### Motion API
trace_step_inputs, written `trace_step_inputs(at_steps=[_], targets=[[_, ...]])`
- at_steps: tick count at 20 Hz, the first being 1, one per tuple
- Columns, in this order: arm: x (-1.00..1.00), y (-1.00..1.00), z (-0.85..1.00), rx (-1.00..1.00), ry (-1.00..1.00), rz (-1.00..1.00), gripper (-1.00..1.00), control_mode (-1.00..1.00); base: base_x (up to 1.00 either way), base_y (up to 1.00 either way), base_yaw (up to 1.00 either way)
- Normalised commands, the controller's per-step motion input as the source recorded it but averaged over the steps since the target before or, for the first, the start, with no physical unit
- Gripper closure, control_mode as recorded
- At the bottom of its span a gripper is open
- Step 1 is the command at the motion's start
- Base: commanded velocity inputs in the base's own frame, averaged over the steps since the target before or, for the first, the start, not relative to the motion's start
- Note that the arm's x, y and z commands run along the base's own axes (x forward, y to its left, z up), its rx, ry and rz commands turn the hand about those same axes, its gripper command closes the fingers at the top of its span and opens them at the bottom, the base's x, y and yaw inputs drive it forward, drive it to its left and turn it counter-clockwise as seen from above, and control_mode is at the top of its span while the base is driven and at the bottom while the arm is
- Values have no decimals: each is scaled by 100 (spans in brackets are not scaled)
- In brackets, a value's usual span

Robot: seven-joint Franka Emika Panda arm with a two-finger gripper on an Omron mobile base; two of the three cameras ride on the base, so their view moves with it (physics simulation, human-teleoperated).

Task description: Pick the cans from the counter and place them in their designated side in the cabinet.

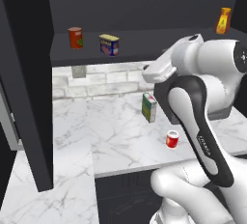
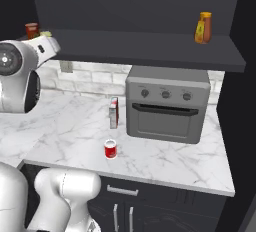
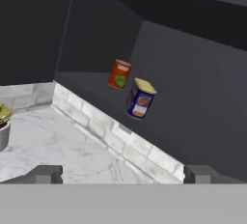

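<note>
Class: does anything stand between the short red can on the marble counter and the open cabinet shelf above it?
Nothing visible blocks it. The short red can with white top stands alone near the counter's front edge; the green-and-white carton stands behind it, and the dark shelf has free space.

blue tin (image 3: 140,99), orange-red can (image 3: 119,74), not touching, cabinet shelf (image 3: 96,80)

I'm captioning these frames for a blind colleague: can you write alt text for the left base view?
A boxy tin with a yellow top stands on the dark cabinet shelf beside an orange-red can. Below, a short red can and a green-and-white carton stand apart on the white marble counter, behind the robot's white arm.
</note>
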Motion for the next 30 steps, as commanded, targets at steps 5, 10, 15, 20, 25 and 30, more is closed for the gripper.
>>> trace_step_inputs(at_steps=[5, 10, 15, 20, 25, 30], targets=[[-33, -18, -1, -28, 26, 0, -100, -100, 0, 0, 0], [-48, -25, -18, -18, 10, 2, -100, -100, 0, 0, 0], [-58, -27, -38, -10, 0, 2, -100, -100, 0, 0, 0], [-38, -14, -39, -7, 3, 0, -100, -100, 0, 0, 0], [-16, 0, -16, 0, 1, -1, -100, -100, 0, 0, 0], [-9, -14, -14, 0, 0, -5, -100, -100, 0, 0, 0]])
